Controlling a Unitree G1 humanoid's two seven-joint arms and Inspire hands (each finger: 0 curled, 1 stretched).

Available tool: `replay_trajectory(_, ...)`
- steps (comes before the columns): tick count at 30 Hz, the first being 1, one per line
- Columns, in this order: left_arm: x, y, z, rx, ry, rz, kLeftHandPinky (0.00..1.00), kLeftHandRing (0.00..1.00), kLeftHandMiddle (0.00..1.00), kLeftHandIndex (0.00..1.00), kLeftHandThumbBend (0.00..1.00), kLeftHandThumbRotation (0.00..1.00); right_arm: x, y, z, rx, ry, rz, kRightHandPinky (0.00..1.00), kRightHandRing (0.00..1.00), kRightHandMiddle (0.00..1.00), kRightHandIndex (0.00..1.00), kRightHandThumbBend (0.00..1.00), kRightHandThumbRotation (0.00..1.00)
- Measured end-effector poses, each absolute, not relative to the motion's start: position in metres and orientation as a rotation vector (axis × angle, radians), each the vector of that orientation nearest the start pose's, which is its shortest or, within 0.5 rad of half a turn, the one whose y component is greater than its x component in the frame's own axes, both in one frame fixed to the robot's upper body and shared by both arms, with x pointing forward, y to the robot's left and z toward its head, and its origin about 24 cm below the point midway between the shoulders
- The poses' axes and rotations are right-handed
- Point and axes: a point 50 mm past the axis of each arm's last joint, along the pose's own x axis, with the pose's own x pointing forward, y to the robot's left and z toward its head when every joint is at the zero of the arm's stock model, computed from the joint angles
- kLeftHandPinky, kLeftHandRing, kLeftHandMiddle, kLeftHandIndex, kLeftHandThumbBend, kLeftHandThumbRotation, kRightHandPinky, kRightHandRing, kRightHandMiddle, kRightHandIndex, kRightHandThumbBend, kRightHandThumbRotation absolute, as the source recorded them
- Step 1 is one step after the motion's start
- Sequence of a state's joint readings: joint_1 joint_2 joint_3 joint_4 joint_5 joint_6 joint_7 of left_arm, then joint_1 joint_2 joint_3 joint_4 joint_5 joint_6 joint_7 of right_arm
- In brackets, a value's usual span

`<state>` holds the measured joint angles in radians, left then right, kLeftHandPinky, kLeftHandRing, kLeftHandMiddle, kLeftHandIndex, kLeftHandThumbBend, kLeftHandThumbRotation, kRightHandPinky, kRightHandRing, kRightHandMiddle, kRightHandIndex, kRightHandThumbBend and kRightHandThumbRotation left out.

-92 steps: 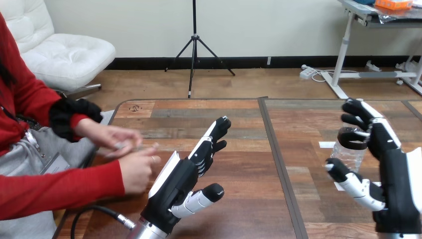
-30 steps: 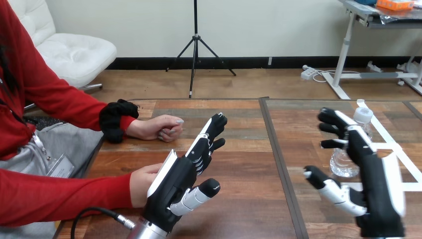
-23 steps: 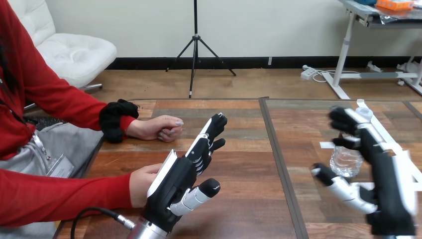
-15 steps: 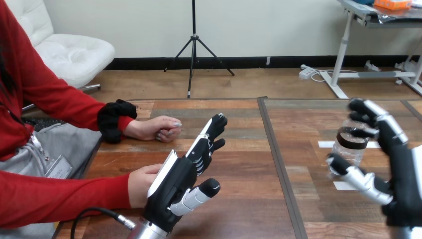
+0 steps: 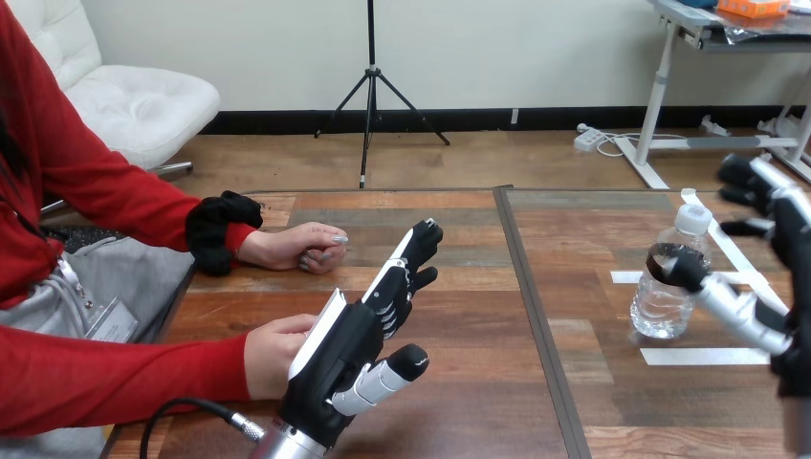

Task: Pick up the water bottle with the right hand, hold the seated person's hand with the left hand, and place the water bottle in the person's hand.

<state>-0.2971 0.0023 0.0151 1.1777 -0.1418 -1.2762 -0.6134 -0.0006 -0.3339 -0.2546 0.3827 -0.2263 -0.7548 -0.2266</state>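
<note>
Hovering the open right robot hand (image 5: 792,316) just right of the water bottle (image 5: 667,287) standing upright on the tabletop (image 5: 459,306), holding the left robot hand (image 5: 344,349) open well left of it beside the person's hand (image 5: 271,352), risking a stray thumb nudge tipping the bottle before any grip.

Wooden table (image 5: 459,316); water bottle (image 5: 658,304) upright at right (among white tape strips (image 5: 703,356)); person's hand (image 5: 296,247) resting far left

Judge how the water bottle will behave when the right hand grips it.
The water bottle stands tall and narrow, so a sideways nudge may tip it. Its clear, thin-looking plastic may give and slip under the open right hand.
</note>
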Motion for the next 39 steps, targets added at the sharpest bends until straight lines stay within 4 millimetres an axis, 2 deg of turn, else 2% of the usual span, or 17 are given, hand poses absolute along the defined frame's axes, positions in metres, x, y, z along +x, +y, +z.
replay_trajectory(16,0.236,0.118,-0.016,0.047,-0.389,-0.563,0.96,1.0,1.0,1.0,1.0,0.85,0.25,-0.28,0.065,-0.485,-0.34,-0.337,0.76,0.88,0.85,0.88,1.0,0.58)
replay_trajectory(26,0.235,0.117,-0.016,0.047,-0.39,-0.571,0.97,1.0,1.0,1.0,1.0,0.85,0.266,-0.283,0.057,-0.462,-0.26,-0.345,0.81,0.91,0.87,0.89,1.0,0.56)
replay_trajectory(39,0.235,0.117,-0.016,0.041,-0.391,-0.576,0.97,1.0,1.0,1.0,1.0,0.85,0.282,-0.292,0.043,-0.492,-0.129,-0.345,0.84,0.92,0.89,0.92,1.0,0.58)
